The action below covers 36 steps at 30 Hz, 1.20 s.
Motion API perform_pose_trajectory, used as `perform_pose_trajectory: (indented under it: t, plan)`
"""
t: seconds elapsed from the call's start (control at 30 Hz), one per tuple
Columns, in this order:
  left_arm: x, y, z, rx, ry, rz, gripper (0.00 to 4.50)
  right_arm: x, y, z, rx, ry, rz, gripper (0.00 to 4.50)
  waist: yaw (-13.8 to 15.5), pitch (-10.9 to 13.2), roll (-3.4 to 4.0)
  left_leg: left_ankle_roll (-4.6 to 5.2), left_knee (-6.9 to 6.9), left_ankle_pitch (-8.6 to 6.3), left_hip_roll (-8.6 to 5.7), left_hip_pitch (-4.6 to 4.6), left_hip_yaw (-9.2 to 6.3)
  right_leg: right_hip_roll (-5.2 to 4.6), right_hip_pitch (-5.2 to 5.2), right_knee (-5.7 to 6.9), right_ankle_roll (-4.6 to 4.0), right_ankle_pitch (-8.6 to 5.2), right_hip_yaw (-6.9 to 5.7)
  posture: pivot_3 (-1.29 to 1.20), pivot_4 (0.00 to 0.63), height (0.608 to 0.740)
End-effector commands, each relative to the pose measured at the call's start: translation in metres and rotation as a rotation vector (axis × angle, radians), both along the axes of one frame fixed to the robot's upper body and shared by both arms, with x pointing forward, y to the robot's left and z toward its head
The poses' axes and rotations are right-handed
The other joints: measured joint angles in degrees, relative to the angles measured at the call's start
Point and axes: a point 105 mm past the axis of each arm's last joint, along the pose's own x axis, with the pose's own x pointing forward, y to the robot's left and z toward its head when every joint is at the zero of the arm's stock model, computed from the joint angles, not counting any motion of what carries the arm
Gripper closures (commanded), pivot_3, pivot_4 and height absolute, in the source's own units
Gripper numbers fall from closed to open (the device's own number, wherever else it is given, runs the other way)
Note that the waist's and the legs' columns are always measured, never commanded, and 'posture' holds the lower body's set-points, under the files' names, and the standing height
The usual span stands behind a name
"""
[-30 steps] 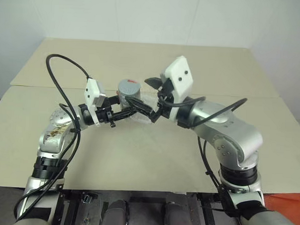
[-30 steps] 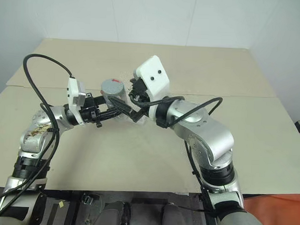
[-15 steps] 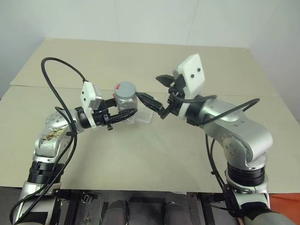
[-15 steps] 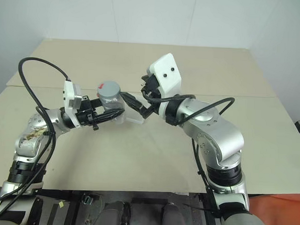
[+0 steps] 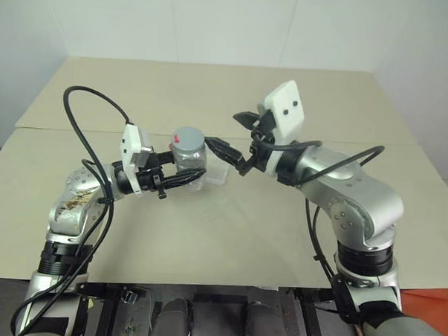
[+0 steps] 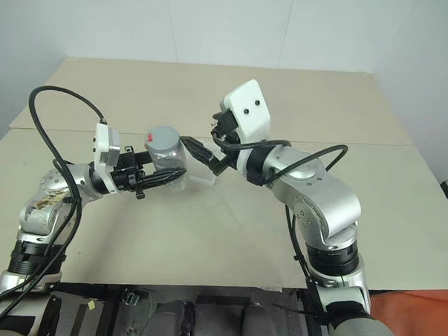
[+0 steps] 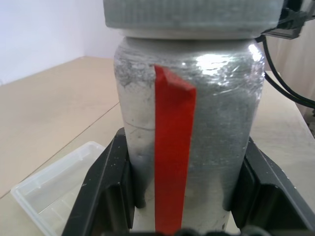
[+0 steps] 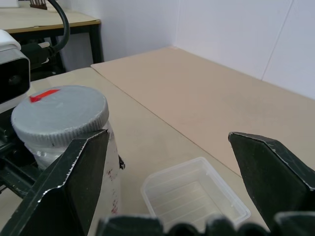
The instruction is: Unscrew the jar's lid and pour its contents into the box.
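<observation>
I have the jar (image 5: 189,153) held upright above the bench (image 5: 229,228), near the middle of my head view, with the left gripper (image 5: 185,174) clamped tight on its lower body from about nine o'clock; the lid (image 5: 187,137) sits on top, its red mark toward ten o'clock. Compared with a second ago, my right gripper (image 5: 227,135), which was pressed in right against the jar, has backed off toward three o'clock and now stands with its jaws as wide as they go, holding nothing and apart from the lid. The jar has barely shifted. I read that as a regrasp between turns, or a reach that let go: the lid looks fully seated, so unscrewing is not finished and pouring has not begun. The box (image 5: 215,173) lies on the bench just behind and beside the jar, at about four o'clock from it, and looks empty. I cannot see the contents through the silvery wall, and the near edge of the box is partly covered by the jar and my left gripper. Whether the lid has loosened at all I cannot tell.
</observation>
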Motion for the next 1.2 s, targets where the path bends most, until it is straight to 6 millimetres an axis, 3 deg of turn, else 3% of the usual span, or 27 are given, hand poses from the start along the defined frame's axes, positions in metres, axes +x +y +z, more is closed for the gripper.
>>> perform_pose_trajectory:
  t: [0.03,0.3,0.43,0.6,0.8,0.97,1.2]
  plan:
    - [-0.004,-0.002,0.01,0.003,-0.044,-0.02,2.45,-0.004,0.0,0.018,0.026,-0.075,0.008,0.01,0.0,0.0,0.0,0.0,0.0,0.0,0.0,0.0,0.0,0.0,0.0,0.0,0.0,0.0,0.0,0.0,0.15,0.74]
    - [0.009,0.012,0.014,0.01,-0.052,0.04,2.45,-0.003,-0.025,0.013,-0.043,-0.071,0.0,0.01,0.09,0.0,0.0,0.0,0.0,0.0,0.0,0.0,0.0,0.0,0.0,-0.04,0.0,0.0,0.0,0.0,0.15,0.74]
    - [0.013,0.013,0.016,0.004,-0.049,0.036,2.45,-0.022,-0.033,0.017,-0.045,-0.048,0.17,0.01,0.2,0.0,0.0,0.01,-0.01,0.0,-0.01,0.0,0.03,-0.01,0.06,-0.36,0.0,0.0,-0.03,0.0,0.15,0.74]
    - [0.014,0.01,0.017,-0.017,-0.028,-0.027,2.45,-0.048,-0.019,0.021,0.029,-0.018,0.424,0.01,-0.21,0.0,0.0,0.02,-0.02,-0.01,0.02,0.02,0.0,0.04,0.05,-0.34,0.0,0.0,0.0,0.0,0.15,0.74]
    - [0.013,0.005,0.017,0.016,-0.023,-0.114,2.45,-0.033,0.012,0.013,0.026,0.005,0.42,0.01,-0.17,0.0,0.0,0.01,-0.02,-0.01,0.01,0.02,0.02,0.03,0.03,-0.32,0.0,0.0,0.01,0.0,0.15,0.74]
    - [0.01,0.002,0.017,0.016,-0.026,-0.147,2.45,-0.019,0.023,0.018,0.037,-0.005,0.369,0.01,0.12,0.0,0.0,0.01,-0.02,0.0,0.0,0.0,0.1,0.02,0.02,-0.33,0.0,0.0,-0.01,0.0,0.15,0.74]
    - [0.007,0.0,0.015,0.015,-0.029,-0.153,2.45,-0.016,0.03,0.021,0.038,-0.014,0.373,0.01,0.1,0.0,0.0,0.01,-0.02,0.0,0.01,0.0,0.12,0.02,0.02,-0.32,0.0,0.0,-0.02,0.0,0.15,0.74]
